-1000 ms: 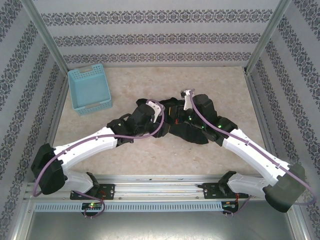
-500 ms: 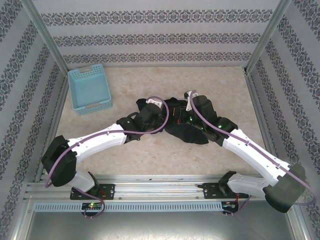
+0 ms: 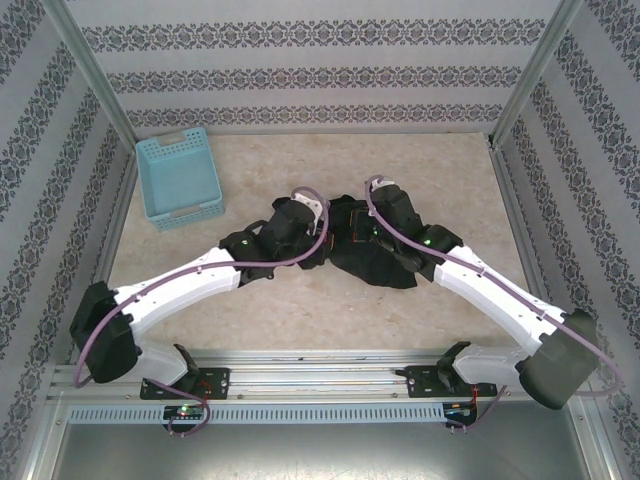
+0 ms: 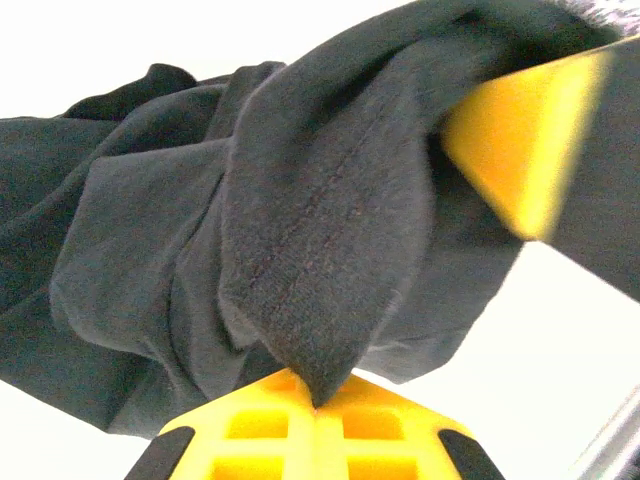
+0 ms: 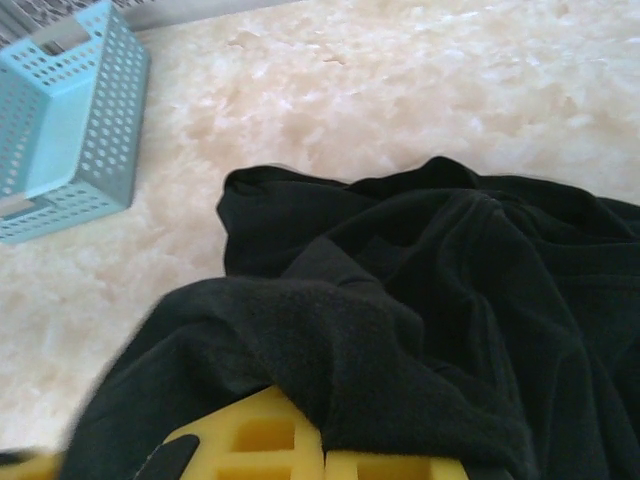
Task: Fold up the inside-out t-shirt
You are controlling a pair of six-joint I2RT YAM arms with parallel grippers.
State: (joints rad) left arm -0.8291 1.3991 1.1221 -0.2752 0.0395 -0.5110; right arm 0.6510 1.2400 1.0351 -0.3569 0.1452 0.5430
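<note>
Cloth in a crumpled heap: plain black short-sleeved t-shirt of soft floppy fabric [image 3: 370,260], lying on the pale marbled table [image 3: 280,300] to the right of the light blue perforated plastic basket [image 3: 178,178], nearer the arm bases than it and well apart from its wall. Not spread out, no fold made yet. Long axis of the heap slanting away from the basket, from the far end between the two wrists down toward the near right.

Clamped at that far end, on the basket side, by the left gripper [image 3: 318,225], yellow fingers [image 4: 310,435] closed tight on a seamed fold standing up between them. Clamped on the side away from the basket by the right gripper [image 3: 362,225], likewise closed, yellow finger [image 5: 290,440] buried under a thick bunch of fabric.

Both grips close together, bulk of the cloth trailing on the right arm's side. Likely next: left gripper opening to let go, right grip staying closed.
</note>
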